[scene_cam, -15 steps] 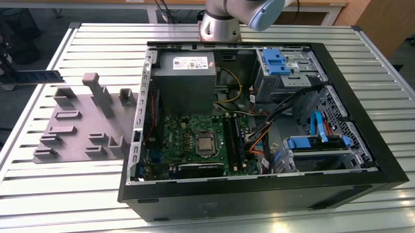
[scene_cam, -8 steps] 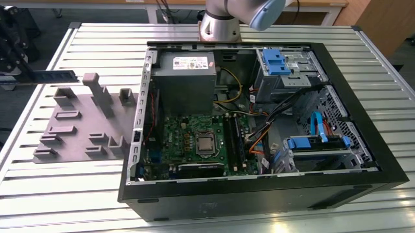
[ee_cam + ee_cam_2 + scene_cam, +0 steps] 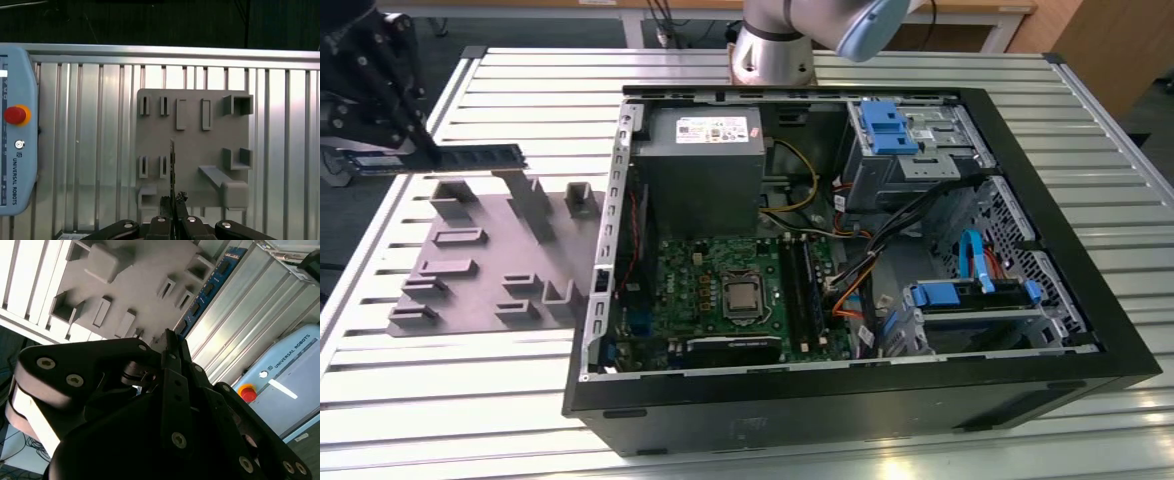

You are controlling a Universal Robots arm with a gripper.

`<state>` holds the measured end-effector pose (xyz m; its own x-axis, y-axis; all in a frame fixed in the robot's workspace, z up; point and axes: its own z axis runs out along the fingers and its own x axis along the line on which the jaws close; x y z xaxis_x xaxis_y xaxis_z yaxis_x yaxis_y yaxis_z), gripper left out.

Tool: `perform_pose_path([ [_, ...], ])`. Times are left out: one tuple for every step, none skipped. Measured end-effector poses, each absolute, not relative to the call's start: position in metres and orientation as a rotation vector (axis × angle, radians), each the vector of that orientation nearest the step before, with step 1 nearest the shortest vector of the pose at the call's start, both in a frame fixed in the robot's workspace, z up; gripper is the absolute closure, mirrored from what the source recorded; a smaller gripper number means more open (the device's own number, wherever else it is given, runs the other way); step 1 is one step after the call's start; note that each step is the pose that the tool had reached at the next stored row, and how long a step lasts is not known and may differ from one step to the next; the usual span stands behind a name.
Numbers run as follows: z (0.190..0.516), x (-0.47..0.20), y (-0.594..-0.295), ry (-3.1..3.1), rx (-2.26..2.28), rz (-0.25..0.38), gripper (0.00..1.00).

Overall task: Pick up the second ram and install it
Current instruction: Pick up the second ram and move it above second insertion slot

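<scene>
The second ram (image 3: 478,156) is a long blue stick held level in the air above the grey holder tray (image 3: 480,270), at the exterior view's left. My gripper (image 3: 398,152) is shut on it near its middle, and one end sticks out toward the computer case (image 3: 1067,300). In the first wrist view the ram (image 3: 172,160) shows edge-on, rising from between my gripper's (image 3: 173,201) fingers over the tray (image 3: 192,145). In the second wrist view the ram's blue board (image 3: 207,287) runs out from the gripper (image 3: 168,340).
The open case lies on the slatted metal table (image 3: 480,400), with the motherboard (image 3: 720,290) and its black memory slots (image 3: 797,290) facing up. Light-blue drive brackets (image 3: 887,125) sit on the far side. A teach pendant (image 3: 17,150) lies on the table beside the tray.
</scene>
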<state>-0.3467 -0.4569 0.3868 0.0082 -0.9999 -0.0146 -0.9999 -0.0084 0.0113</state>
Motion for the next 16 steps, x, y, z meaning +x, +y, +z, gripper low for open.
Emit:
perform_pose_path([
  [0.387,-0.342,-0.457,2.210,-2.229,0.029,0.86],
  [0.387,-0.337,-0.457,2.211,-2.229,0.029,0.86],
  [0.387,-0.333,-0.457,2.210,-2.229,0.029,0.86],
  [0.387,-0.328,-0.457,2.211,-2.229,0.029,0.86],
  [0.386,-0.324,-0.457,2.210,-2.229,0.029,0.86],
  [0.386,-0.319,-0.457,2.211,-2.229,0.029,0.86],
  [0.386,-0.315,-0.457,2.210,-2.229,0.029,0.86],
  [0.386,-0.310,-0.457,2.210,-2.229,0.029,0.86],
  [0.386,-0.306,-0.457,2.210,-2.229,0.029,0.86],
  [0.386,-0.301,-0.457,2.210,-2.229,0.029,0.86],
  [0.386,-0.297,-0.457,2.211,-2.229,0.029,0.86],
  [0.386,-0.292,-0.457,2.210,-2.229,0.029,0.86],
  [0.386,-0.287,-0.457,2.211,-2.229,0.029,0.86],
  [0.386,-0.283,-0.457,2.210,-2.229,0.029,0.86],
  [0.385,-0.278,-0.457,2.211,-2.229,0.029,0.86],
  [0.385,-0.274,-0.457,2.211,-2.229,0.029,0.86],
])
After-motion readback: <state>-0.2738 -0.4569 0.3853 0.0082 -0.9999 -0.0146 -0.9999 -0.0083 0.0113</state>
